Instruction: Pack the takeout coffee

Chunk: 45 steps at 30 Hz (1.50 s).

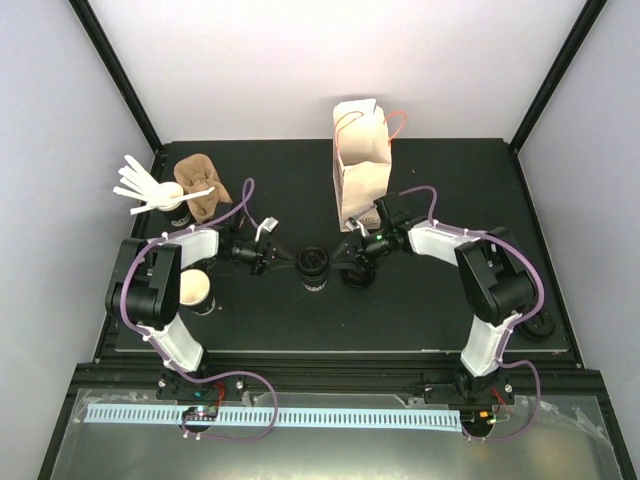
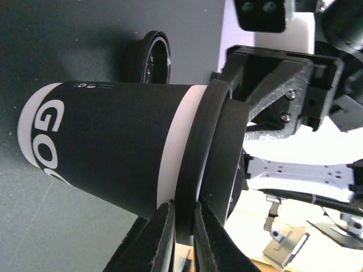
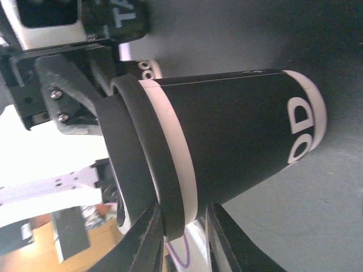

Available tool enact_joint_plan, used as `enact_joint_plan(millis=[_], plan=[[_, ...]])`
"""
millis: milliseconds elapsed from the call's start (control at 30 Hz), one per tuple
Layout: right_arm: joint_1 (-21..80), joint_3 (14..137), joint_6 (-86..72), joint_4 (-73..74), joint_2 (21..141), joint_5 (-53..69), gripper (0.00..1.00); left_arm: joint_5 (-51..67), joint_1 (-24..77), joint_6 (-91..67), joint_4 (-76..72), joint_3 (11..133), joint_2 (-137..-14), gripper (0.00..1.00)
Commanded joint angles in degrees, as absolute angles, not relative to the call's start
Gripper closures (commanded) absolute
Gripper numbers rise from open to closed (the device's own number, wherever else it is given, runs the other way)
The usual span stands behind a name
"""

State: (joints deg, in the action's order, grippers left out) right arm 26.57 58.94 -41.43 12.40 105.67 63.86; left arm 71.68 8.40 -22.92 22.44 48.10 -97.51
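Black matte surface (image 1: 420,310) bounded by plain white walls (image 1: 250,70) across the top, black corner posts (image 1: 117,75) slanted at upper left and upper right, soft even light cast throughout, grey panel (image 1: 330,455) crossed by a pale blue toothed strip (image 1: 330,416) along the lower edge.

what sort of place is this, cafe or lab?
Likely a lab test cell, not a cafe: two arms bolted to a black table, bare white walls, staged takeout cup and paper bag.
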Motion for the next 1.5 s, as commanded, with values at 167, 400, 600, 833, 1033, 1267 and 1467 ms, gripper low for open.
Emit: enact_joint_plan(millis=[167, 400, 600, 833, 1033, 1267, 1467], plan=[[29.6, 62.8, -32.5, 27.3, 100.8, 39.9, 0.72, 54.2, 11.1, -19.4, 36.6, 55.9, -96.4, 0.84], [30.7, 65.3, -30.2, 27.1, 98.1, 40.7, 0.58, 57.3, 11.1, -22.5, 35.1, 57.9, -93.8, 0.75], [30.7, 66.0, -29.0, 27.0, 95.4, 40.5, 0.51, 58.2, 11.2, -23.3, 36.5, 61.2, -91.6, 0.65], [32.0, 71.7, -21.8, 34.6, 94.1, 34.5, 0.30, 57.9, 11.2, -21.9, 40.0, 64.2, -90.2, 0.50], [39.9, 82.8, -14.3, 47.8, 95.8, 17.8, 0.00, 48.4, 10.9, -20.0, 43.6, 67.8, -85.3, 0.42], [49.0, 96.8, -13.2, 59.9, 105.8, -0.3, 0.00, 32.9, 9.2, -22.6, 44.2, 68.8, -76.0, 0.02], [52.9, 104.1, -15.2, 65.4, 112.0, -5.2, 0.00, 20.8, 7.3, -23.7, 49.2, 70.0, -71.1, 0.01]])
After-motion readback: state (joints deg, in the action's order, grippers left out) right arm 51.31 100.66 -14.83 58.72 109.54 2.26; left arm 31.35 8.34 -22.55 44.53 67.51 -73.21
